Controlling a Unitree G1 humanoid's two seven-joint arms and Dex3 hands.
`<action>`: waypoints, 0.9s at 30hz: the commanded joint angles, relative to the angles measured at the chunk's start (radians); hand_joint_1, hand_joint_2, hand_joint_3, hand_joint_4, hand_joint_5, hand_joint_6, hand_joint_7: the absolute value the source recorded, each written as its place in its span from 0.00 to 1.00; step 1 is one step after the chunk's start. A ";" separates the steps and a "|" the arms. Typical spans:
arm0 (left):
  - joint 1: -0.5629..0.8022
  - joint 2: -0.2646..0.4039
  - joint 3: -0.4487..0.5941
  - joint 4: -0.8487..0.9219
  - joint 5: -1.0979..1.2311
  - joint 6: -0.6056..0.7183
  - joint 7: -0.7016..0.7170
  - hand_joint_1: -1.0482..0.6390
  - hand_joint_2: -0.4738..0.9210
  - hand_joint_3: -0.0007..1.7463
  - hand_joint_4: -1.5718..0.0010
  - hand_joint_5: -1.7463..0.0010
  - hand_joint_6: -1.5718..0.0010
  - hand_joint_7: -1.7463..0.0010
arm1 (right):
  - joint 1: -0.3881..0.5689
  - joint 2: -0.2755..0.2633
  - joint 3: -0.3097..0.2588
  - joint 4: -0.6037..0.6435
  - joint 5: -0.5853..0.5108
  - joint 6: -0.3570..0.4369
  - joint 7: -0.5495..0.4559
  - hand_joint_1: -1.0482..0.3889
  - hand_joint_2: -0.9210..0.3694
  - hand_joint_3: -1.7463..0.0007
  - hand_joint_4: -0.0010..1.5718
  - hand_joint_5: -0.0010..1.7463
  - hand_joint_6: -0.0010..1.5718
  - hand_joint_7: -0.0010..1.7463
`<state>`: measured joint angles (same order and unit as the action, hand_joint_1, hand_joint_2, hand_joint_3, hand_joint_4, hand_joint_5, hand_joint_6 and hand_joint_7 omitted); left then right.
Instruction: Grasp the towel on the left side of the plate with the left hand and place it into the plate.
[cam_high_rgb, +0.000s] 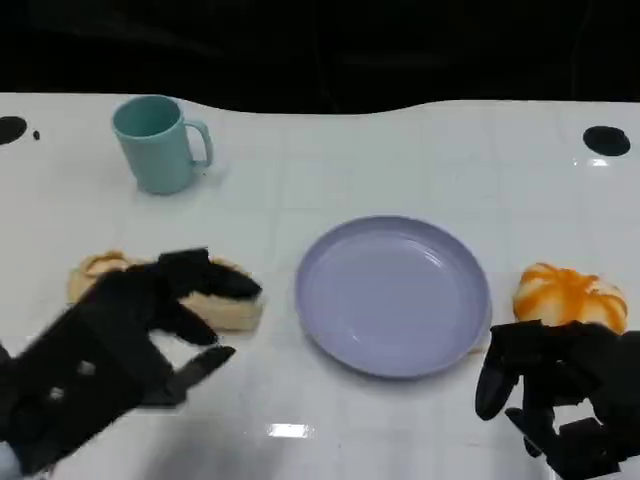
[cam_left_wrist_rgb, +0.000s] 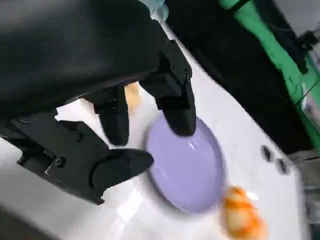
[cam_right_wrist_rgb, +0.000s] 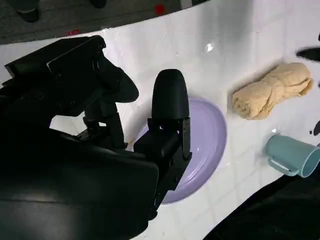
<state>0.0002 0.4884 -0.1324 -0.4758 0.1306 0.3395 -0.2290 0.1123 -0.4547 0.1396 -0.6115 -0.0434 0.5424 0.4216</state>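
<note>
Closing on the rolled tan cloth towel (cam_high_rgb: 225, 305) needs the left hand (cam_high_rgb: 135, 335) lowered w/ fingers straddling the roll across its short side, then squeezing evenly. Hand is empty, fingers apart, hovering over the towel's middle; contact unclear, probably none. Towel lies on the white surface (cam_high_rgb: 400, 160) just left of the round lavender plate (cam_high_rgb: 392, 295).

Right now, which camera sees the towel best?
The right wrist view: the rolled tan towel lies whole and unblocked on the table. In the head view the left hand covers its middle; the left wrist view shows just a tan sliver between the fingers.
</note>
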 joint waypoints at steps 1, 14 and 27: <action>-0.058 0.054 -0.049 0.055 0.144 -0.069 -0.016 0.39 1.00 0.04 0.83 0.66 0.75 0.95 | -0.008 -0.007 0.007 -0.012 -0.013 0.014 -0.004 0.75 0.25 0.41 0.45 0.95 0.43 0.82; -0.225 0.107 -0.193 0.259 0.508 -0.150 -0.086 0.30 1.00 0.03 0.85 0.78 0.79 1.00 | -0.012 0.003 0.015 -0.015 -0.016 0.030 -0.007 0.75 0.25 0.41 0.45 0.96 0.44 0.82; -0.452 0.015 -0.316 0.707 0.679 -0.215 -0.048 0.29 0.95 0.00 0.72 0.91 0.75 0.99 | -0.004 0.003 0.022 -0.035 -0.015 0.039 -0.014 0.74 0.24 0.41 0.44 0.97 0.43 0.82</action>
<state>-0.4105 0.5122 -0.4358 0.1577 0.7919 0.1418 -0.3018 0.1059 -0.4451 0.1686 -0.6361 -0.0560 0.5849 0.4101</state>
